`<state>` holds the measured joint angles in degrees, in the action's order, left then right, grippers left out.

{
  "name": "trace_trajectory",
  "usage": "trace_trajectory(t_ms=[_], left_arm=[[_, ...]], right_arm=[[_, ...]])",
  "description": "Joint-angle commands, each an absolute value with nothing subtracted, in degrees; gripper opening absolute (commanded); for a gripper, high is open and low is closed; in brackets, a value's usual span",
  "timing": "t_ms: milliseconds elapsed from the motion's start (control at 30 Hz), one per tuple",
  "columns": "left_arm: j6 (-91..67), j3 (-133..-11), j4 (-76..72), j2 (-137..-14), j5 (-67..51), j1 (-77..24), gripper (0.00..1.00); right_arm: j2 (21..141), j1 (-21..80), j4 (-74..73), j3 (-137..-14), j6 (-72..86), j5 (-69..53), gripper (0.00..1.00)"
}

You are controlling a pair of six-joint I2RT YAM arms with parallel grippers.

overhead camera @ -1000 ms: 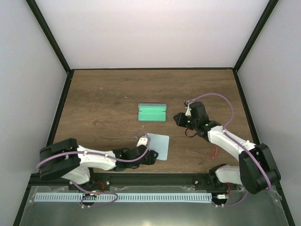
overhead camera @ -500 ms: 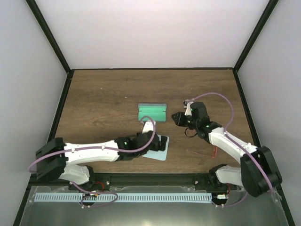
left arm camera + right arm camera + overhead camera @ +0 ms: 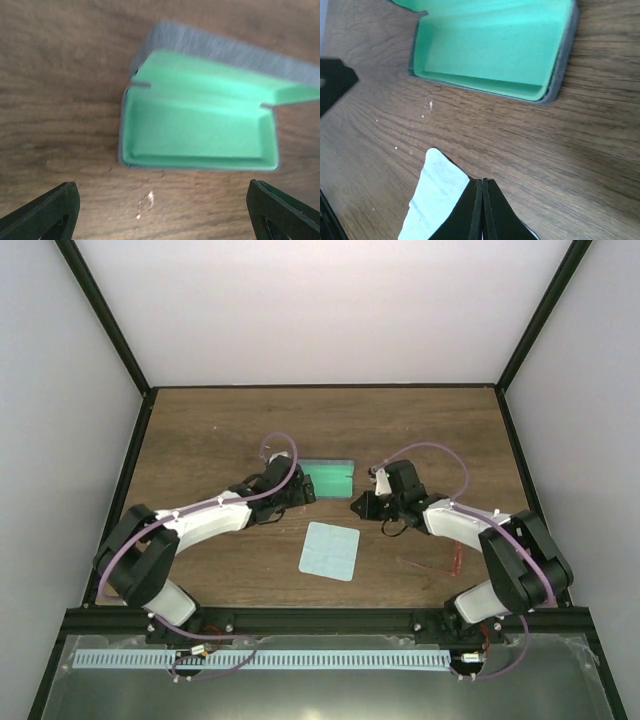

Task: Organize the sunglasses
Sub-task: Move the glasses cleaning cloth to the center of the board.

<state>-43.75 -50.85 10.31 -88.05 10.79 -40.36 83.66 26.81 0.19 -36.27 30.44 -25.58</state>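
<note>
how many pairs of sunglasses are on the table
1. The sunglasses lie on the table at its near right, to the right of the cloth. The open case is empty, so none hide there.

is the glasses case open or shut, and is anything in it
Open and empty: the case has its lid folded back, and its green inside is bare in both wrist views.

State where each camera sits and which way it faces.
Top external: above and behind, looking down on the table; left arm and right arm show.
Left wrist: faces down at the open case; open left gripper frames it.
Right wrist: faces down at case and cloth; shut right gripper shows.
Shared: both wrist views show the case.
</note>
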Motion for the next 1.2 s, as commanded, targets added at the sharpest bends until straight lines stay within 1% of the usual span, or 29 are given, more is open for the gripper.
trace_trajectory(t_ms=[0, 233, 533, 867, 1167], left_arm=[[-41.6, -48.4, 6.4, -87.8, 8.5, -40.4, 0.93], [-40.3, -45.8, 6.1, -81.9, 13.8, -39.8, 0.95], [-40.2, -46.4, 6.3, -83.6, 11.7, -39.7, 1.0], [-38.0, -47.4, 7.8, -82.4, 10.7, -39.8, 1.0], [-37.4, -47.9, 8.5, -82.5, 10.6, -39.8, 1.0]], right_arm=[[84.4, 28.8, -0.8, -39.6, 28.8, -27.9, 0.01], [87.1, 30.0, -4.3, -40.8, 28.3, -26.5, 0.01], [84.0, 32.0, -4.5, -35.8, 28.2, -24.6, 0.01], [83.1, 32.1, -4.0, -32.3, 28.8, -22.8, 0.01], [86.0, 32.1, -5.8, -34.5, 28.4, -18.2, 0.01]])
